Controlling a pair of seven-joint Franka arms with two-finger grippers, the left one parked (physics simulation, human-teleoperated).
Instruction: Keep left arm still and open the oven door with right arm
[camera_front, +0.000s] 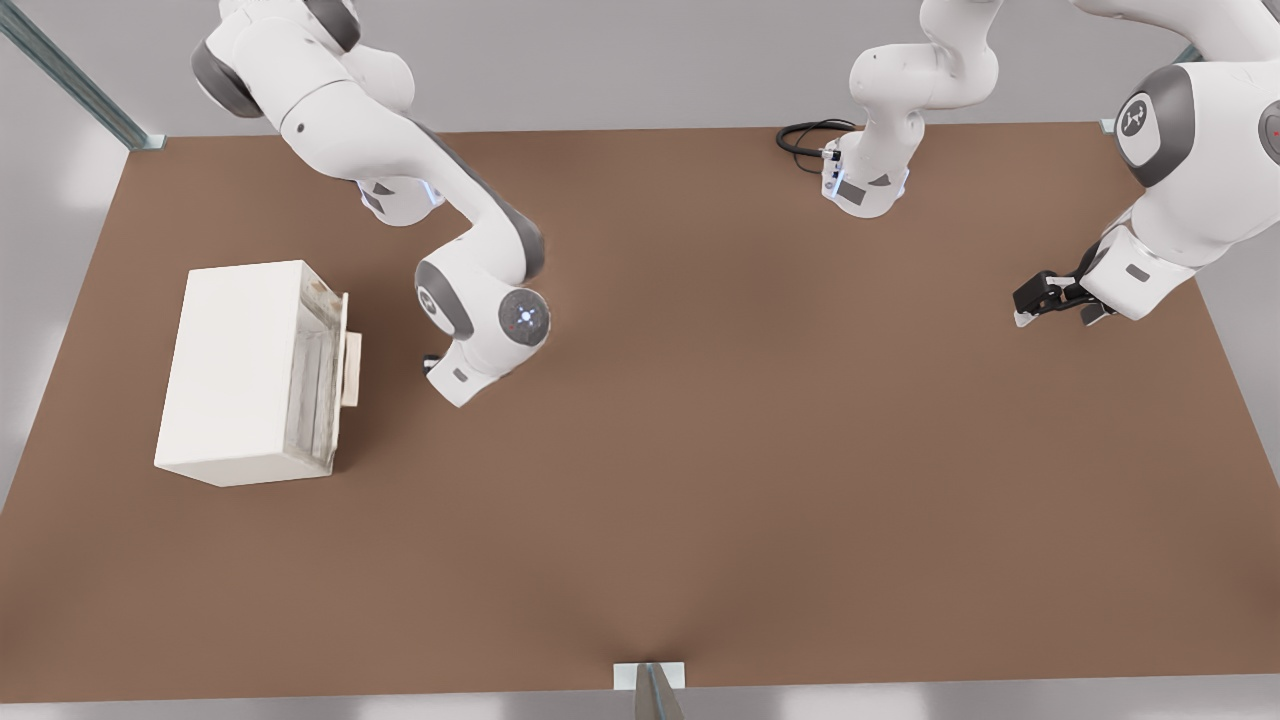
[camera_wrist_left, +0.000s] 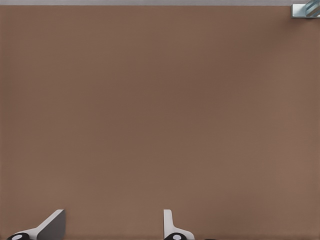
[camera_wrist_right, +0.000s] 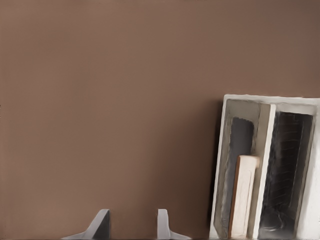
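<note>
While its fingers stand apart, the gripper faces the oven door, handle upright.

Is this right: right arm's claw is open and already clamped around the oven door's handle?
Not quite. The claw is open, but it is not around the handle of the oven door. The right wrist view shows its fingers over bare table, apart from the handle.

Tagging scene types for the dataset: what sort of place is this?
Likely a simulated tabletop test cell, not a kitchen: a bare brown table, a lone cream oven with its oven door, and the right arm, gripper open nearby.
</note>
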